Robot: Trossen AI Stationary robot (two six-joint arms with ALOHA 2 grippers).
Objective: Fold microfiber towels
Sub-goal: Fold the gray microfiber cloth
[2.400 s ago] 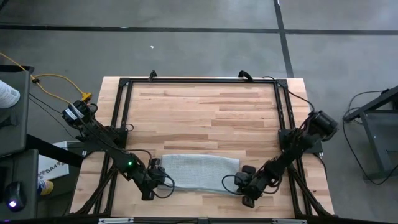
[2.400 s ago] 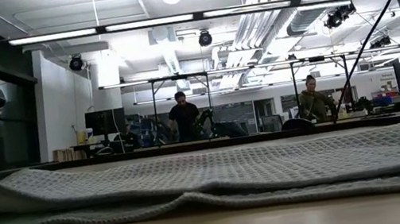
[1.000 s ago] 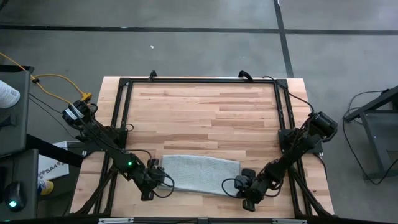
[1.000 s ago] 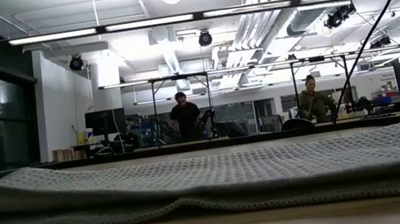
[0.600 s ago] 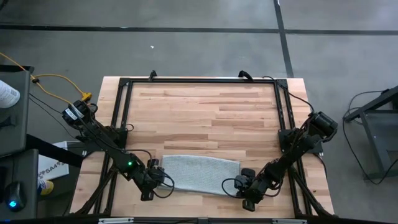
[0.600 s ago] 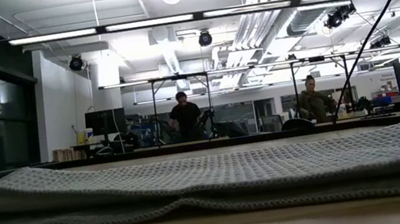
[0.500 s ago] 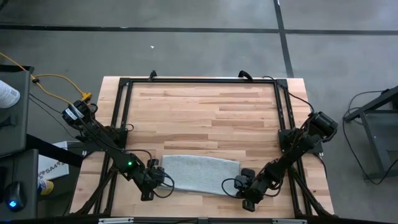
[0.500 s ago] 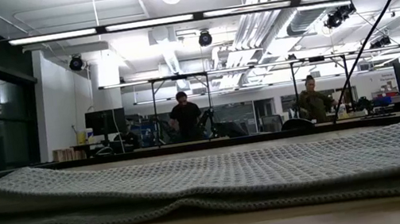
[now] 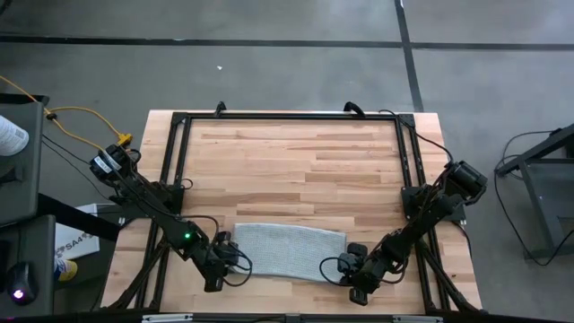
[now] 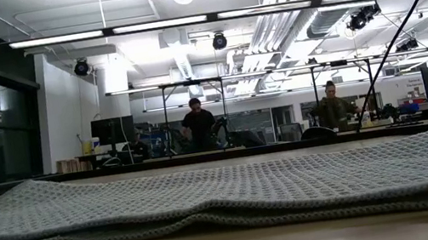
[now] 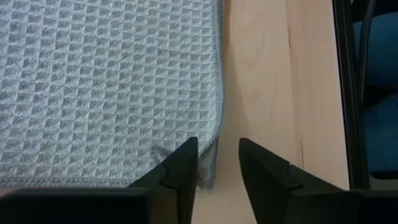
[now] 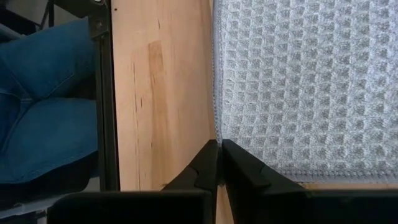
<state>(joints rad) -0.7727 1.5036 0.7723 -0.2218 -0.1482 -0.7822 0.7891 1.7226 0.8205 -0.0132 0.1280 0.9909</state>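
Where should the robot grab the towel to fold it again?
Probably at its two short ends. The towel lies flat as a long strip near the table's front edge, with the left claw open astride one end's hemmed corner and the right claw shut at the other. Each could pinch its corner, coming in low from outside.

We see even, soft overhead light on the bench (image 9: 296, 161) with faint shadows; ceiling strip lights (image 10: 206, 16) glare in the low view (the near bench edge there lies blurred)
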